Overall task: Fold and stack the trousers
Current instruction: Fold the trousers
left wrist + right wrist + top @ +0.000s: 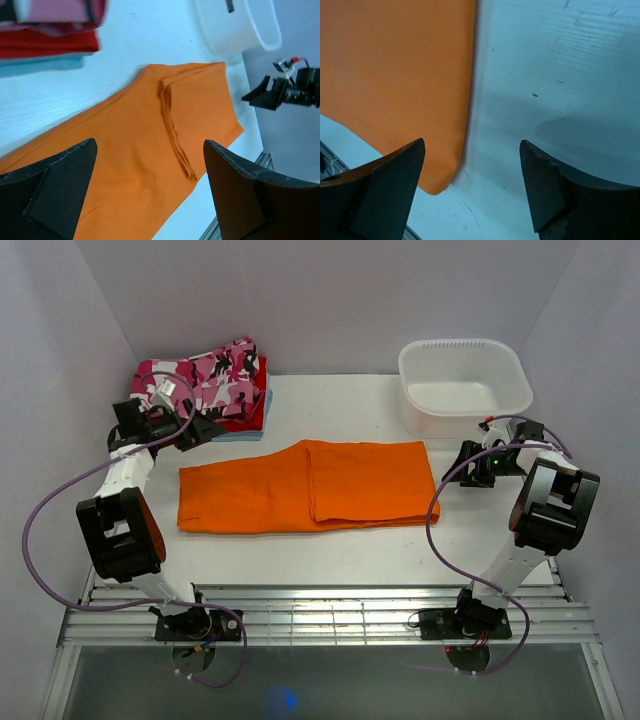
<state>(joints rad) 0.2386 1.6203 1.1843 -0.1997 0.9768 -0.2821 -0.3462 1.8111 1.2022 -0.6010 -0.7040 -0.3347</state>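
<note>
One white tabletop (350, 550), orange trousers (310, 498) laid flat mid-surface, right part folded over, white basin (465, 423) far right, folded clothes (215, 380) stacked far left, left gripper (205, 428) spread wide nearby, right gripper (470, 468) spread wide beside the trousers' right edge

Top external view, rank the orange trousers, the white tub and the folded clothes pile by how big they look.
1. orange trousers, clearly largest.
2. white tub and folded clothes pile: about alike, too close to rank.
</note>
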